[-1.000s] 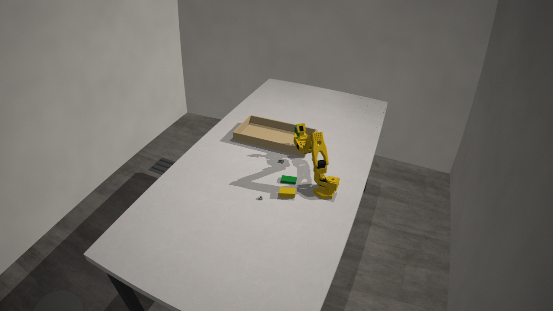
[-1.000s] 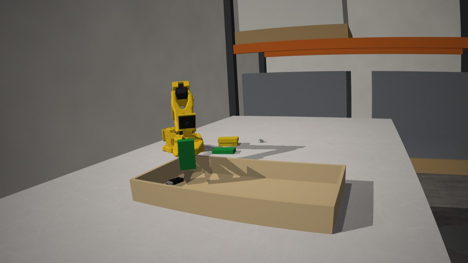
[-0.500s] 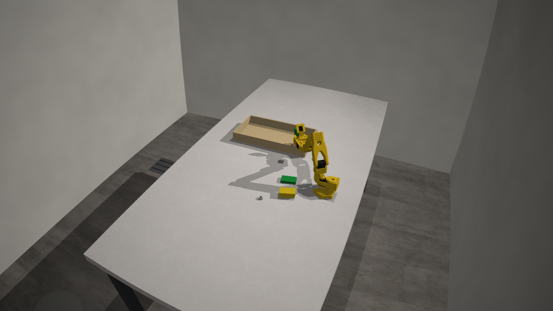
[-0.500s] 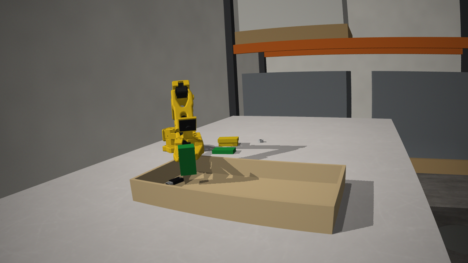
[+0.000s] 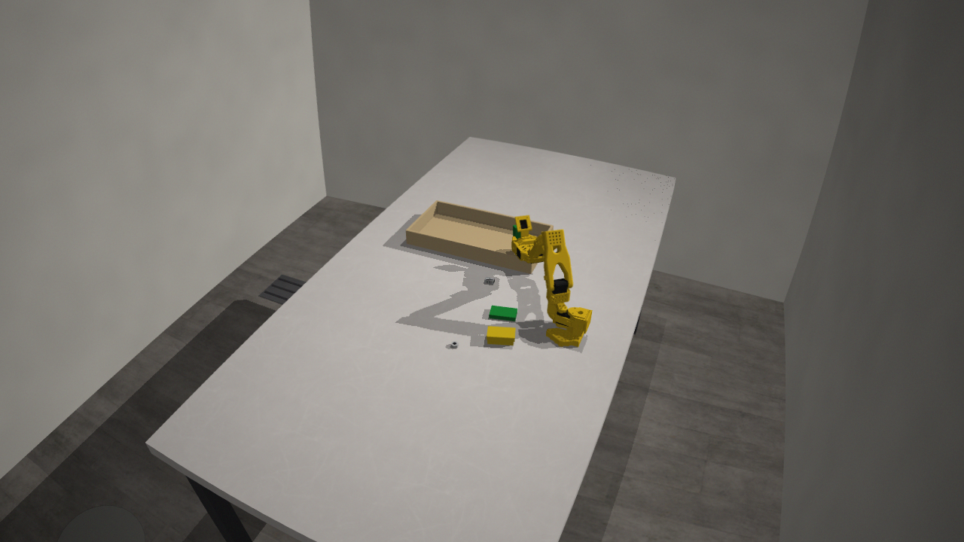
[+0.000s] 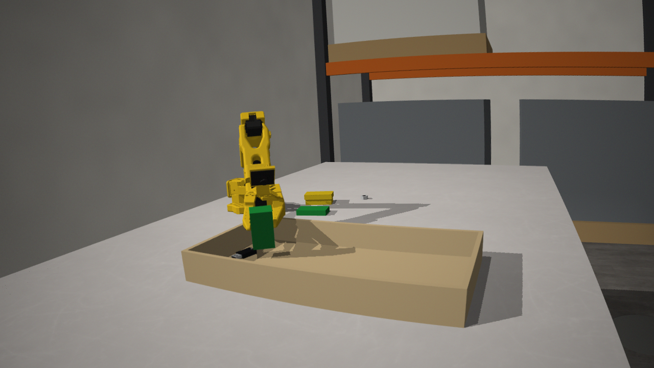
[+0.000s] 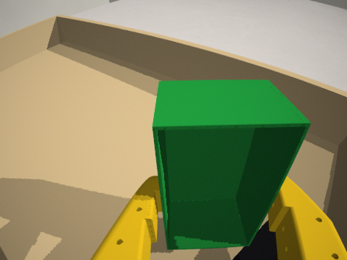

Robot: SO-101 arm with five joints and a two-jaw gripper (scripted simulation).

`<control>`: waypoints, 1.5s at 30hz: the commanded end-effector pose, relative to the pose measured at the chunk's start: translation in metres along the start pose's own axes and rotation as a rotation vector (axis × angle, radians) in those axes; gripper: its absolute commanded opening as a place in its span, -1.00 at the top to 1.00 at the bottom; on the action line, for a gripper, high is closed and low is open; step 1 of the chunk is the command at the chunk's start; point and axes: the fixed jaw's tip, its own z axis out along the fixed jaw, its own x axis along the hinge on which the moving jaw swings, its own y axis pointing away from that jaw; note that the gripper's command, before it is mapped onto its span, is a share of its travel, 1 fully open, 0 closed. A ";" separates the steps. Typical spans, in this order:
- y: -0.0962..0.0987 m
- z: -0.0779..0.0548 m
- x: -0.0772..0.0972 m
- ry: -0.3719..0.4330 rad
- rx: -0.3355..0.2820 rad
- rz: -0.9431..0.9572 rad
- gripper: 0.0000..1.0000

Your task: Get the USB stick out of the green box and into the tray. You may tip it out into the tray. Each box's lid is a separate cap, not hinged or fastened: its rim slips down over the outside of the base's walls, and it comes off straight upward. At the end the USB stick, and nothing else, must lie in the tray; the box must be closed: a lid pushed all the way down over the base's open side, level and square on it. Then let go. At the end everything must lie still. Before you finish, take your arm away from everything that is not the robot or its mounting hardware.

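- Exterior view: a black USB stick [image 6: 245,253] with a metal plug lies on the floor of the tan tray [image 5: 465,255] [image 6: 329,285] [image 7: 108,94], near one of its short walls.
- The gripper [image 5: 519,244] [image 6: 262,226] [image 7: 220,191] is closed around the green box base [image 5: 516,231] [image 6: 261,227] [image 7: 231,105], holding it up over the same end of the tray.
- In the wrist view the base's open side faces the camera, and its inside is bare; the exterior view shows it nearly upright on end.
- Seen from the top, the tray sits toward the far short edge of the tabletop [image 5: 370,404] [image 6: 114,311] [image 7: 217,25], reaching close to the left long edge.
- The yellow arm [image 5: 558,259] [image 6: 254,153] stands near the right long edge.
- The green lid [image 5: 502,313] [image 6: 312,210] lies flat on the tabletop, off its base, between the tray and a yellow box [image 5: 501,335] [image 6: 318,197].
- The yellow box has its lid on.
- A small grey ring-like piece [image 5: 454,345] [image 6: 364,197] lies toward the left long edge from the yellow box.
- Between tray and green lid is a small dark item [image 5: 489,281], too small to identify.

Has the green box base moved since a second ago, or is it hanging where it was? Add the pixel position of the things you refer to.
Yes. The green box base [image 5: 517,231] [image 6: 262,228] [image 7: 228,102] has come down: in the exterior view it sits lower against the tray [image 5: 471,252] [image 6: 320,285] [image 7: 108,45].
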 end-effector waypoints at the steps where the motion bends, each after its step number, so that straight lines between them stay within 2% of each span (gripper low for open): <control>1: -0.003 0.001 -0.016 -0.038 0.009 0.005 0.61; 45: -0.003 0.002 -0.017 -0.020 0.008 0.007 0.61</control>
